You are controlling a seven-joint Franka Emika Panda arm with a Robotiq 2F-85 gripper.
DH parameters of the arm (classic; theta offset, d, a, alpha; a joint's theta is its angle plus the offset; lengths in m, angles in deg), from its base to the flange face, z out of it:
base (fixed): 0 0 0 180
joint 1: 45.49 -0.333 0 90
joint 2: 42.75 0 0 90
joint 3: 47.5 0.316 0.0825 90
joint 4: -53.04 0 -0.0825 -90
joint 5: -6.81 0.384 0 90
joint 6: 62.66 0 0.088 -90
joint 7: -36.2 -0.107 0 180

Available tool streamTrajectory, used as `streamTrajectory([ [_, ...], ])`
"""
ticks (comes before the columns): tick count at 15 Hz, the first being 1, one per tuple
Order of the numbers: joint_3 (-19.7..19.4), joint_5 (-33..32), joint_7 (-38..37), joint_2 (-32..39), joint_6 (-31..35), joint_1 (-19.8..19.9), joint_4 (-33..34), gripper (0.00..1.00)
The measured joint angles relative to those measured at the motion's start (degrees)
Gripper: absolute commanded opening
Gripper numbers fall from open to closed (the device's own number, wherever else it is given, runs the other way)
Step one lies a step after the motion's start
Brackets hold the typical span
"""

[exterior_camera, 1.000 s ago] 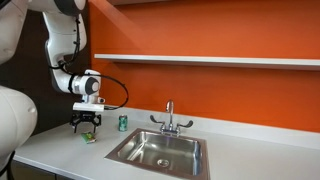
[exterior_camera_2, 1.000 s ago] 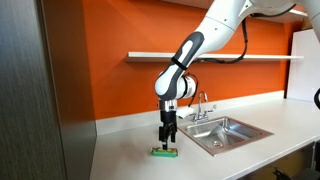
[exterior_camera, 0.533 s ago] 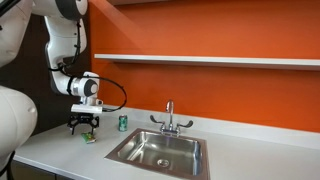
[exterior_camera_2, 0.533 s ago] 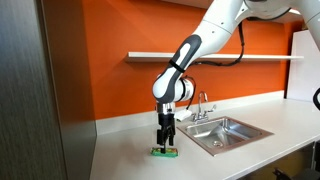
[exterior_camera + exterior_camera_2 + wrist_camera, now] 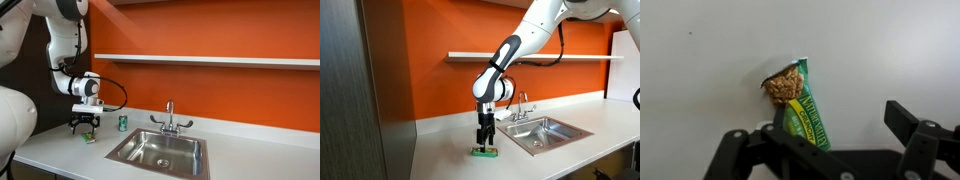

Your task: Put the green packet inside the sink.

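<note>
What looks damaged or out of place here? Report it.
The green packet lying on the counter looks sealed, with brownish granola printed on the wrapper. Nothing stands out.

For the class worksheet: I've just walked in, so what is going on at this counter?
A robot arm holds its gripper low over the green packet, which lies flat on the white counter. The wrist view shows the jaws open, one on each side of the packet, with no grasp made yet. The sink sits farther along the counter, with nothing in the part of the basin that shows. A green can stands upright between the packet and the sink.
</note>
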Motion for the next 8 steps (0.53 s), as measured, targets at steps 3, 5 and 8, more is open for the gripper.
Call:
streamTrajectory([
  [3, 0.0, 0.0, 0.0, 0.0, 0.0, 0.0, 0.0, 1.0],
  [5, 0.0, -0.1, 0.0, 0.1, 0.0, 0.0, 0.0, 1.0],
  [8, 0.0, -0.1, 0.0, 0.4, 0.0, 0.0, 0.0, 1.0],
])
